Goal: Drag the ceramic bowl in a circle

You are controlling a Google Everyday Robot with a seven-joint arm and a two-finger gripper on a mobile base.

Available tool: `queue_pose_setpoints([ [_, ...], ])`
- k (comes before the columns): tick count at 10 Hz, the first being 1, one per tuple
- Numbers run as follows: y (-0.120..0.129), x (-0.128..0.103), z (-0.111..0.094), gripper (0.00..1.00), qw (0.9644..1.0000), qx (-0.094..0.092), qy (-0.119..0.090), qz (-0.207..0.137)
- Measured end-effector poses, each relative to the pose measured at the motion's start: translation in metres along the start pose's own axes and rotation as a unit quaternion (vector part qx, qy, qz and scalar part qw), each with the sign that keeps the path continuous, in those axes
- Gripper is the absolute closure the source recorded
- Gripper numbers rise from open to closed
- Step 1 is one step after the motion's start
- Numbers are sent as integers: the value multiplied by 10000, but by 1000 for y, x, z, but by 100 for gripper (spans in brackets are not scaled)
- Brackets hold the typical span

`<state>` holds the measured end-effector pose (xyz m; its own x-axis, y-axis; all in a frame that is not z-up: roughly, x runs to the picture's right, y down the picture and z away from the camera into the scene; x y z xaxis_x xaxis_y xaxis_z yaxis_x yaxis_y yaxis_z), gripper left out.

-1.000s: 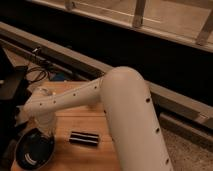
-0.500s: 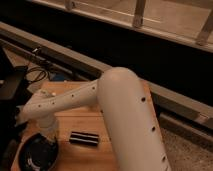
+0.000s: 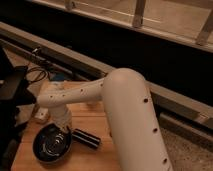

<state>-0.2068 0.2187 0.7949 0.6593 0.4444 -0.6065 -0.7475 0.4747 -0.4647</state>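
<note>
The ceramic bowl (image 3: 51, 145) is round, shallow and dark glossy, with ring reflections inside. It sits on the wooden table (image 3: 92, 157) near the front left. My gripper (image 3: 63, 132) hangs from the white arm (image 3: 120, 105) and reaches down to the bowl's far right rim, at or just inside it. The wrist hides the contact itself.
A small black rectangular block (image 3: 86, 138) lies just right of the bowl, close to its rim. A small white object (image 3: 41, 116) sits behind the bowl. Black cables (image 3: 37, 75) lie at the table's back left. A dark bulky shape (image 3: 12, 92) stands along the left edge.
The bowl has slid to the right and slightly away, closer to the black block. The gripper moved with it.
</note>
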Motion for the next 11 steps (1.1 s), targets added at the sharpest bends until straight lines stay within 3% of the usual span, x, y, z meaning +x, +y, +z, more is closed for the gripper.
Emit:
queue_pose_setpoints([
  [3, 17, -27, -18, 100, 9993, -7, -367, -63],
  [5, 53, -48, -31, 100, 9975, -88, -629, -320],
  [7, 93, -55, -36, 100, 9939, -217, -797, -731],
  [9, 113, -50, -34, 100, 9927, -250, -763, -898],
  [11, 111, -39, -30, 100, 9941, -223, -607, -876],
])
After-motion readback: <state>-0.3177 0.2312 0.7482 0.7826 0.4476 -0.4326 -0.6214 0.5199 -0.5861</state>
